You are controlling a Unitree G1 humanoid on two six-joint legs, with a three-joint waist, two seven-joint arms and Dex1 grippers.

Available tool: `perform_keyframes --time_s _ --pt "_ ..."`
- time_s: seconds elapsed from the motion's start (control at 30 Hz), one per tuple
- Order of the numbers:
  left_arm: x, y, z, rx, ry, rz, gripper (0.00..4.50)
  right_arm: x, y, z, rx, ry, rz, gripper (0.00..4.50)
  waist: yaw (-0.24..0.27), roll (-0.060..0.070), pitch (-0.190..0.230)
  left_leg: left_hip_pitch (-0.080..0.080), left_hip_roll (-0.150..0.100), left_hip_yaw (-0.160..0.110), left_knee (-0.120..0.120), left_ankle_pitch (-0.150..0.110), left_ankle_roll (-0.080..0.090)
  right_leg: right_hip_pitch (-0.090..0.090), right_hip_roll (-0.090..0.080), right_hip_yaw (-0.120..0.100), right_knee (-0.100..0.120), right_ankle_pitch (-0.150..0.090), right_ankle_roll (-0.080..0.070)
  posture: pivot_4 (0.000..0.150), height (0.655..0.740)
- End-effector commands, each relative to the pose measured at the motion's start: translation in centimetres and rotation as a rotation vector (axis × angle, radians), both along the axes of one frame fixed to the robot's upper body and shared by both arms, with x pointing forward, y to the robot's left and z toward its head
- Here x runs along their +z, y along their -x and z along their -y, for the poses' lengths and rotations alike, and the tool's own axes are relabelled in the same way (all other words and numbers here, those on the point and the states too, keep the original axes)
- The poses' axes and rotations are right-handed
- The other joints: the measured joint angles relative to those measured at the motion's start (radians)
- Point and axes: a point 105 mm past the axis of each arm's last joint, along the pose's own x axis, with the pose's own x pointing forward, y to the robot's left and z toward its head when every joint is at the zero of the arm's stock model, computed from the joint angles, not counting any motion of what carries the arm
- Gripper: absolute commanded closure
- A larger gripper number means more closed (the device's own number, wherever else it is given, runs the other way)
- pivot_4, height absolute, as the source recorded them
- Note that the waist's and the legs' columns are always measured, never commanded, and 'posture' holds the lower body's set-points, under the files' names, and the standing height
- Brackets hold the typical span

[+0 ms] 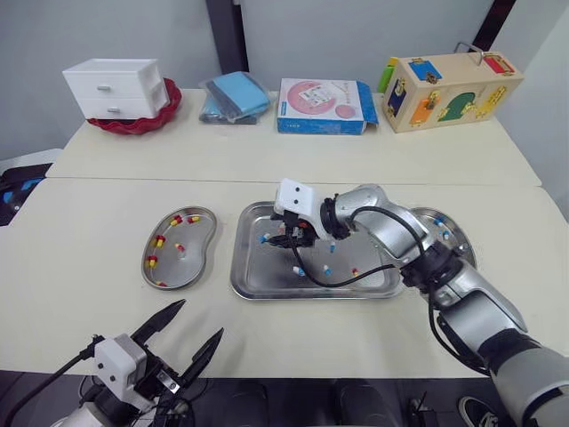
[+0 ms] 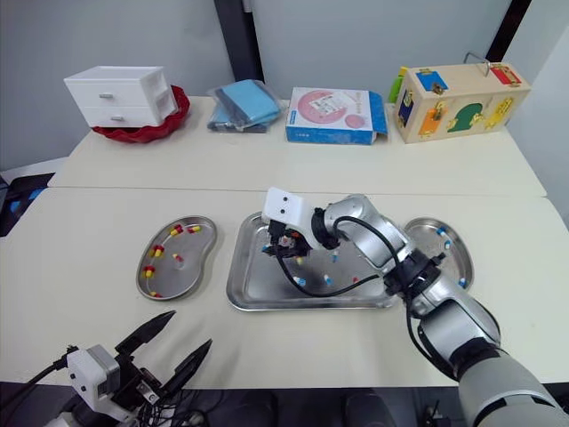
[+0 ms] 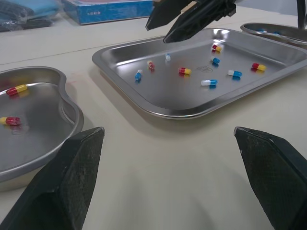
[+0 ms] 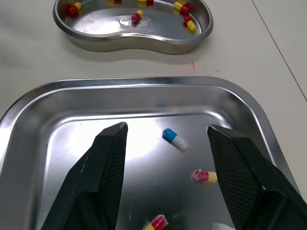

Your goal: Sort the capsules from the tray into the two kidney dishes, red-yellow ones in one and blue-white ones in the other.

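Sorting tray (image 1: 258,276): holds loose mixed capsules.
Left kidney dish (image 1: 191,253): red-yellow ones.
Right kidney dish (image 1: 455,233): blue-white ones.
Right gripper (image 4: 166,128): open above blue-white capsule (image 4: 174,140); a bad pinch could flick it away.
Left gripper (image 1: 197,320): open, far from tray.

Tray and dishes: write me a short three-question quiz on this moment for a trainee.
1. True or false: the right gripper hangs open over the tray.
2. The capsules lying in the tray are: A all blue-white, B all red-yellow, C both kinds.
3. Fill in: the left kidney dish holds only ___ ones.
Key: 1 true; 2 C; 3 red-yellow.
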Motion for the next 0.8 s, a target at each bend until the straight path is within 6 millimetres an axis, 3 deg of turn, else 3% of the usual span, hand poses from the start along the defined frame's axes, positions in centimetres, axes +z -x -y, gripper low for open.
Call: perform_keyframes --time_s 0.03,0.8 --pt "0.4 0.2 0.2 0.001 0.001 0.017 0.0 0.7 -0.4 -0.9 0.031 -0.006 0.056 1.63 -0.001 0.0 0.0 -0.001 0.0 0.0 0.0 0.0 0.0 -0.001 0.0 0.0 0.0 0.0 0.0 0.15 0.74" --pt "-0.3 0.6 -0.4 0.016 -0.006 -0.004 0.0 -2.9 -2.5 -2.9 -0.02 0.087 0.007 1.63 -0.024 0.001 0.0 -0.003 0.0 0.0 0.0 0.0 0.0 -0.003 0.0 0.0 0.001 0.0 0.0 0.15 0.74"
